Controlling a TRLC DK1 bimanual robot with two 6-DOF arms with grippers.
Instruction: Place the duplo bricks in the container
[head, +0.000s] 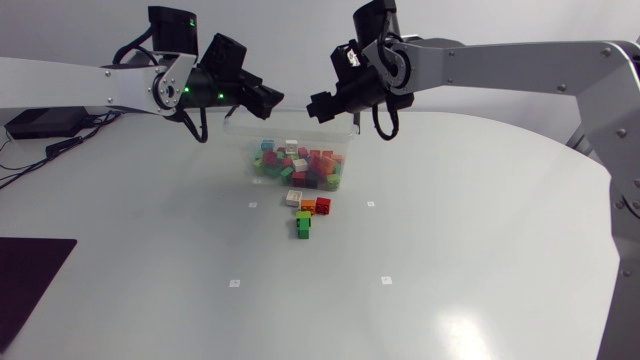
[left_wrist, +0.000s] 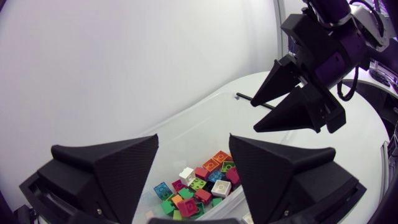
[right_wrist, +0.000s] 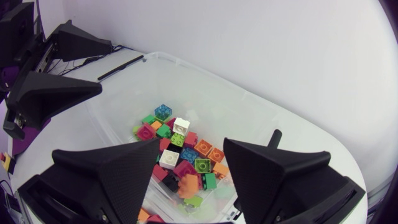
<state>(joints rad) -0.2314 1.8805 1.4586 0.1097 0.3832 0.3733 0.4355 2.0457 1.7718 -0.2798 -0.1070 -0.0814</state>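
The white table (head: 480, 250) bore a clear plastic container (head: 240, 140). The matte black left gripper (head: 270, 98) and right gripper (head: 318, 103) hung above it (fingers apart, empty). Multicoloured duplo bricks (head: 300, 165) filled it, and a few loose bricks (head: 308, 212) lay just beside it.

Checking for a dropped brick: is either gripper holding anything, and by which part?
Nothing. The left gripper and right gripper have open, empty jaws above the container.
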